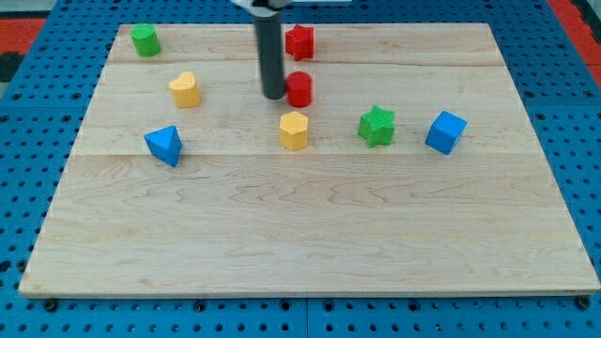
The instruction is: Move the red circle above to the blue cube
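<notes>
**Red circle engaged, most of the push to the blue cube not yet made**

Rig: no gripper on this arm, so nothing to call wide, narrow or holding. It ends in a dark rod. My tip (273, 96) sits on the board just at the view's left of the red circle (300, 89), touching it or very nearly; contact can't be confirmed.

Task's things: red circle lies in the upper middle of the wooden board (310, 235). Blue cube (445, 131) stands well apart, toward the view's right and a little lower. The spot above the cube, toward the view's top, is bare wood.

Other blocks:
- red star-like block (300, 41), near the circle, toward the view's top
- yellow hexagon-like block (294, 130), near the circle, toward the view's bottom
- green star (377, 126), between that yellow block and the blue cube
- second yellow block (185, 90), blue triangular block (164, 145), green block (145, 39), all on the view's left

Progress, as judged: early. Tip is placed on the correct side for a rightward push. Left to do: carry the circle across to the view's right, passing above the green star, and stop it above the cube. Risk: circle rolling off the tip sideways.
</notes>
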You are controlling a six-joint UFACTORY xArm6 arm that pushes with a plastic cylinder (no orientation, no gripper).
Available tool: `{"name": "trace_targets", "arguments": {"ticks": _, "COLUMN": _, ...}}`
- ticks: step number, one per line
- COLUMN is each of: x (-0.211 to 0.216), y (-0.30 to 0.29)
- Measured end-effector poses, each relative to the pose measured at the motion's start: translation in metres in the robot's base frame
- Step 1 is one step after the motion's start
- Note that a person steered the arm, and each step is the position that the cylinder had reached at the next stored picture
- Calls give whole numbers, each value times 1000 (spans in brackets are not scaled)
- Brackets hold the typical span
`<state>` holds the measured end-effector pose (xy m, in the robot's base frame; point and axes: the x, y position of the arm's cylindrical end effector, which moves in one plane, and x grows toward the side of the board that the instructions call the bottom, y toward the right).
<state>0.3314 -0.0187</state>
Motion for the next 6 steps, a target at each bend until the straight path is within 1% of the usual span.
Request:
{"name": "trace_targets", "arguments": {"ticks": 1, "x": -35, "y": 81}}
{"name": "trace_targets", "arguments": {"ticks": 2, "x": -12, "y": 124}}
{"name": "trace_targets", "arguments": {"ticks": 3, "x": 35, "y": 98}}
{"name": "trace_targets", "arguments": {"ticks": 4, "x": 38, "y": 125}}
{"name": "trace_targets", "arguments": {"ticks": 6, "x": -27, "y": 170}}
